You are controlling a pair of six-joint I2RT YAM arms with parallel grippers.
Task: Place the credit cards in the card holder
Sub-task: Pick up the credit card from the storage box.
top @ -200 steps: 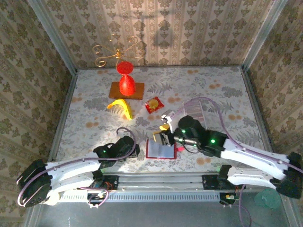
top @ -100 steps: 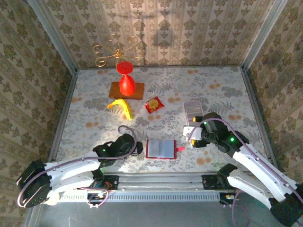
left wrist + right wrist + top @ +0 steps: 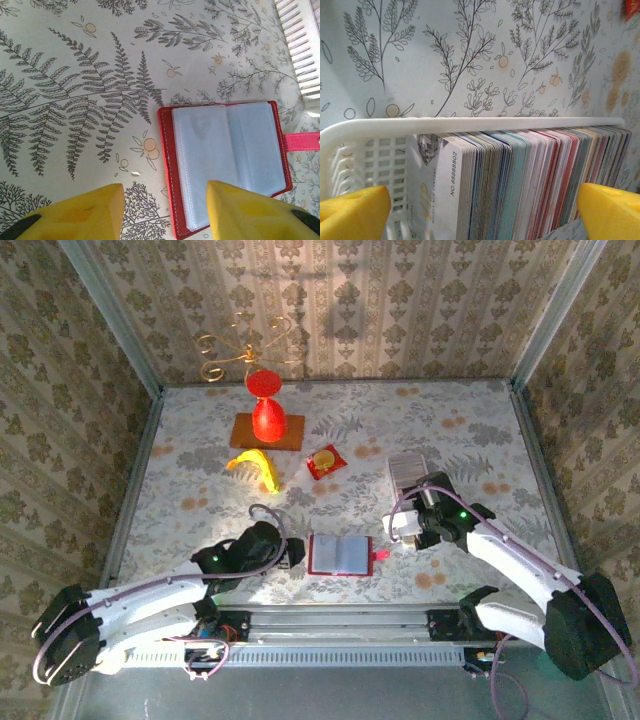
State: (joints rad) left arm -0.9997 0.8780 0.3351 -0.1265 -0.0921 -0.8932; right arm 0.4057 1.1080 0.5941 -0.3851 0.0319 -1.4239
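Note:
The card holder (image 3: 340,553) lies open and flat near the table's front, dark red with pale plastic sleeves (image 3: 225,155) and a pink clasp strap (image 3: 302,141). My left gripper (image 3: 291,554) is open just left of it; in the left wrist view the gripper (image 3: 165,212) straddles the holder's near left corner, one yellow finger (image 3: 250,210) over the sleeves. The credit cards (image 3: 530,180) stand packed on edge in a white slotted basket (image 3: 406,470). My right gripper (image 3: 418,492) hovers at the basket, wide open (image 3: 480,215), fingers on either side of the card row.
A red vase (image 3: 265,418) on a brown board, a banana (image 3: 254,466) and a red sachet (image 3: 324,461) lie at the back left. A gold wire stand (image 3: 245,348) is by the back wall. Papered walls enclose three sides.
My right gripper left the card holder, swung right and back to the basket, and opened wide. The left gripper's jaws widened beside the holder.

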